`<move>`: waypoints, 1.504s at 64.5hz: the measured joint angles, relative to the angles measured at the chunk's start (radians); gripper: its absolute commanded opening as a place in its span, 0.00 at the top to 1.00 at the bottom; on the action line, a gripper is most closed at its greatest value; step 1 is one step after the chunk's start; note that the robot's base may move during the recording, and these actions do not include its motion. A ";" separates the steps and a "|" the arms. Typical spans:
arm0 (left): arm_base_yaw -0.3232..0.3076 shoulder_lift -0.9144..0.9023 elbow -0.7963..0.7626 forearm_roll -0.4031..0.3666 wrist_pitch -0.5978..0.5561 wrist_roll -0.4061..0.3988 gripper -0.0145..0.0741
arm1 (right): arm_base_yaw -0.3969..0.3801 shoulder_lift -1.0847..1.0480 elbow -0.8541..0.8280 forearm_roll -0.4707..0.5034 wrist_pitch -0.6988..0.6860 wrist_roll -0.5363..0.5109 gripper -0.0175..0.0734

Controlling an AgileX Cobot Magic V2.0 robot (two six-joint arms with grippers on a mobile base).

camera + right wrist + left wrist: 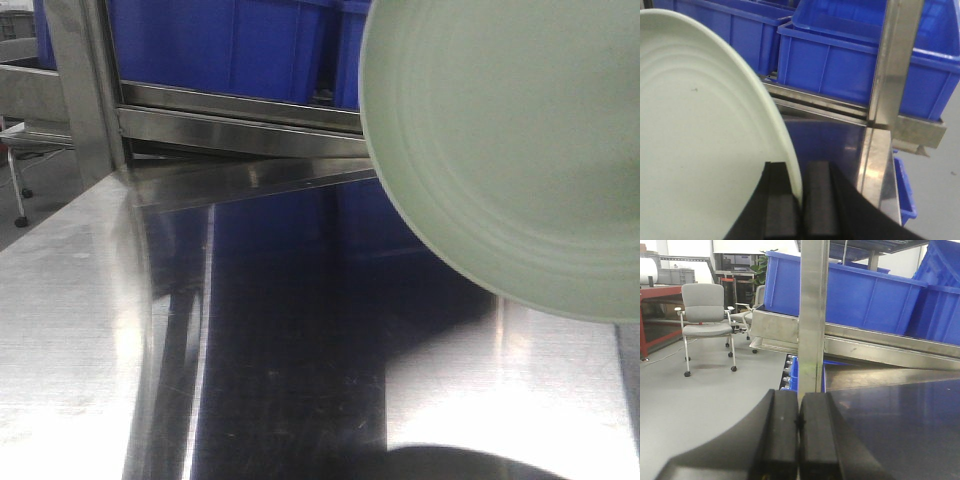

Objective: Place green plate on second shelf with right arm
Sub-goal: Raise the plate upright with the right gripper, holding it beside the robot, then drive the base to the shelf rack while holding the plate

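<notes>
Right wrist: right tool (801,175) pinches green plate (700,130); blue bins (840,75) (contents hidden).

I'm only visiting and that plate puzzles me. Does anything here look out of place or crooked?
Only the green plate: it hangs above the steel table, tilted instead of lying flat, because the right gripper pinches its rim. No crack or spill shows.
</notes>
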 measured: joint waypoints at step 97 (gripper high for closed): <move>0.000 0.000 0.000 0.000 0.000 0.000 0.69 | 0.000 0.000 0.000 0.015 0.018 0.012 0.75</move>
